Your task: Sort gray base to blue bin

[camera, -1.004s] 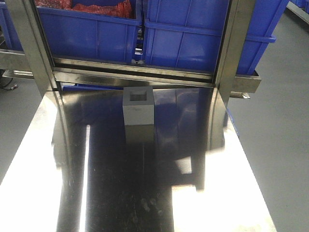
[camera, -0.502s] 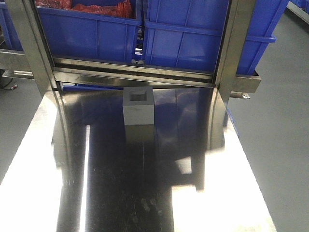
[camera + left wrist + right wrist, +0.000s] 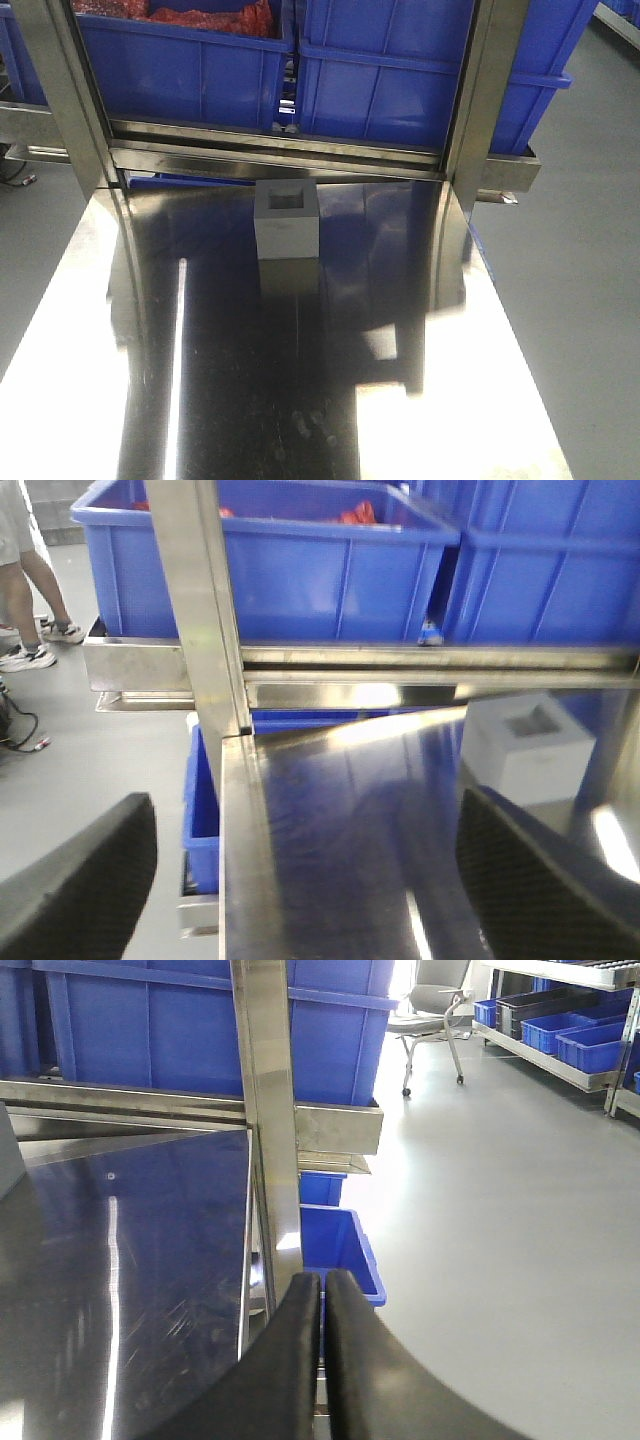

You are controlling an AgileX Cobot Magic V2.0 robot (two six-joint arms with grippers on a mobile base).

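The gray base [image 3: 287,225] stands on the steel table [image 3: 250,400] near its far edge, recess facing up. In the left wrist view the gray base [image 3: 528,745] lies ahead and to the right. A blue bin [image 3: 400,80] sits on the rack behind it, beside another blue bin [image 3: 190,70] holding red items. My left gripper [image 3: 305,810] is open over the table's left edge, with nothing between its fingers [image 3: 90,880]. My right gripper [image 3: 322,1280] is shut on nothing, at the table's right edge. Neither gripper shows in the front view.
Steel uprights [image 3: 65,100] [image 3: 490,90] and a crossbar [image 3: 275,160] frame the rack at the table's far end. Lower blue bins [image 3: 205,800] [image 3: 340,1245] sit beside the table. A person's legs [image 3: 30,580] stand at left; a chair [image 3: 435,1005] at far right.
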